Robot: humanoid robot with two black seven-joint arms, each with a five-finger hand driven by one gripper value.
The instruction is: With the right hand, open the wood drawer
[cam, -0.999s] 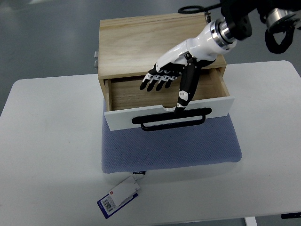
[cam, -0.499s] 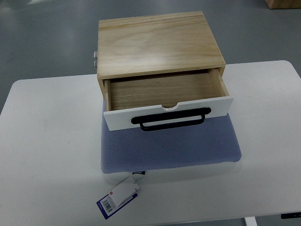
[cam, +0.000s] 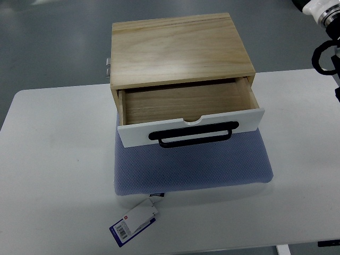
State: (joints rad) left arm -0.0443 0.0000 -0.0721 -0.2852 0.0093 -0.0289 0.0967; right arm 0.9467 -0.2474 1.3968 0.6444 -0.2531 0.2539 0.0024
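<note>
A light wooden box (cam: pixel 180 48) stands at the back of the white table (cam: pixel 53 159). Its single drawer (cam: pixel 180 103) is pulled partway out toward me and holds nothing that I can see. The drawer has a white front panel (cam: pixel 135 133) with a black bar handle (cam: pixel 194 135). Only a piece of my right arm (cam: pixel 329 32) shows at the top right corner, white and silver with black cabling, well away from the drawer. Its fingers are outside the picture. The left arm is not visible.
A blue-grey padded mat (cam: pixel 191 167) lies under the box and reaches toward the table's front. A white and blue tag (cam: pixel 134 220) hangs off the mat's front left corner. Small metal fittings (cam: pixel 108 65) stick out at the box's back left. Grey floor lies beyond the table.
Earlier my right hand hung over the open drawer, fingers spread, thumb near the handle. It withdrew up and right out of view; an arm piece now shows at the corner. The drawer stayed put.
</note>
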